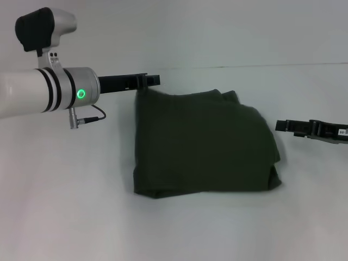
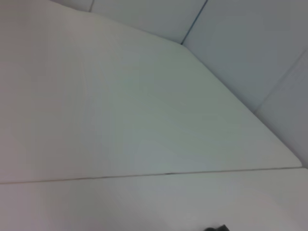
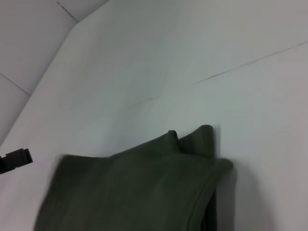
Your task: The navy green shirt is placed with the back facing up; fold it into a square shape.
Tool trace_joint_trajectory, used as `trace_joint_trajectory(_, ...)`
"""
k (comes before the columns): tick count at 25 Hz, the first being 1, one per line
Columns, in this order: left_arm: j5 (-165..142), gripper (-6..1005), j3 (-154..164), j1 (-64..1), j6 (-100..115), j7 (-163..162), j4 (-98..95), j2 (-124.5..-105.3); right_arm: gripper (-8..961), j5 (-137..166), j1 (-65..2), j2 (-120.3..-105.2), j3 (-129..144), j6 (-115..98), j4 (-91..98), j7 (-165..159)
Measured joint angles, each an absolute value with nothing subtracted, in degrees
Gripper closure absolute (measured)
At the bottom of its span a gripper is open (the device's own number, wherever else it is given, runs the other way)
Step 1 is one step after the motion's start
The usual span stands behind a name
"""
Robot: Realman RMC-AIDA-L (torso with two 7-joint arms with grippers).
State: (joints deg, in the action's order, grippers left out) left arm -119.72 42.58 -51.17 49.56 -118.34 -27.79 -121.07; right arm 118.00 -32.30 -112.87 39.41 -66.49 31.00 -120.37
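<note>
Folded navy green shirt (image 1: 204,144) between tools

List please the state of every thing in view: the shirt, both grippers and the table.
shirt: folded into a rough square, lying flat, layers showing at its right edge.
left gripper: at the shirt's far left corner.
right gripper: right of the shirt, apart from it.
table: white, bearing the shirt.

R gripper (image 1: 283,126) cut off at edge
</note>
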Motion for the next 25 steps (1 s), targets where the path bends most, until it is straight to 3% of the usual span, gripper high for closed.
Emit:
trace_joint_trajectory(6,-118.7,764,42.2,-48.7,47.8,-118.9,-29.8,-121.29,130,118.1,-33.0,-113.23,39.7,-66.3,30.9,-120.6)
trace_joint_trajectory(17,-113.6,309,42.2,-35.1,67.9,-118.4,-46.5,-124.44,127,117.1,-32.7,-113.12,38.4,-68.5,31.7,-119.4)
trace_joint_trajectory(25,-108.8,273,37.1,-29.7,85.8,-109.7,-46.7,-124.44,124,111.7,-29.6,-113.15,33.2,-78.5,33.4,-108.0)
